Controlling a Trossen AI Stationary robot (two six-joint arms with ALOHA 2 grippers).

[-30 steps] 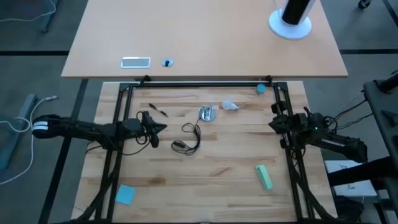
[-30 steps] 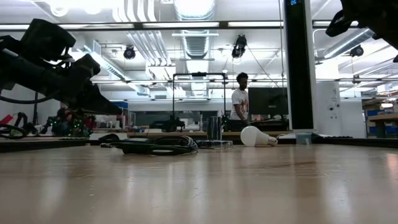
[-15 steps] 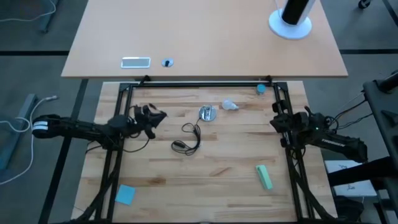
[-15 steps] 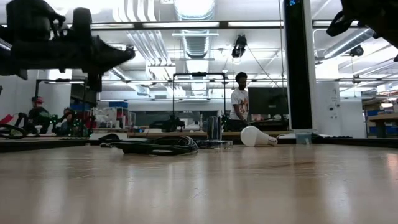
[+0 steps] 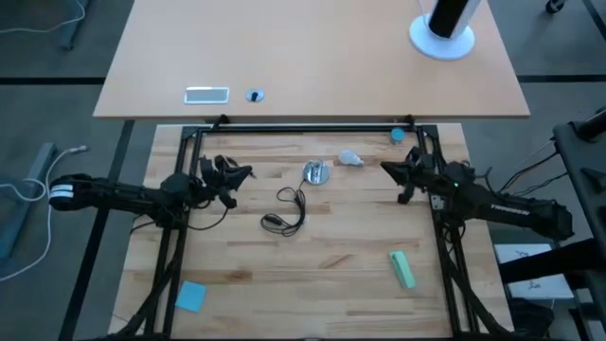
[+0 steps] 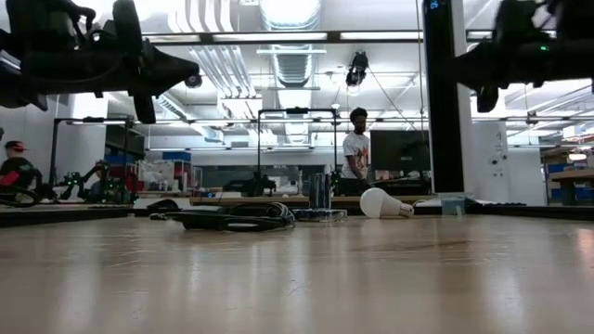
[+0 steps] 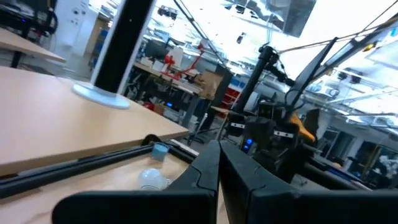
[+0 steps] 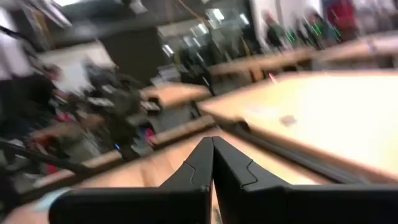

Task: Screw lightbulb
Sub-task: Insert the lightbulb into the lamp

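The bulb [image 5: 350, 159] lies on its side at the far edge of the tabletop [image 5: 312, 256], just beside the socket [image 5: 315, 172] and near the blue cap [image 5: 398, 135]. Nothing props it, so my first worry is that it rolls: a glancing touch on that rounded glass would likely send it toward the frame bar or away from the socket. My second worry is the black cord [image 5: 289, 210] looped in front of the socket; if I drag an arm across it, I could tug the socket out of place. A third: the socket looks loose on the wood, so turning the bulb into it with nothing steadying it may just spin the socket.

Both my grippers are pressed fully shut and hold nothing, so I would have to spread the fingers before I reach, or I will only poke the glass.

My right gripper [image 5: 391, 170] hangs above the tabletop, near the bulb on its right, arm stretched level and pointing inward. My left gripper [image 5: 239, 174] hovers on the other side of the socket, also level and aimed across the tabletop, with the bulb showing beyond its fingers [image 7: 208, 171].
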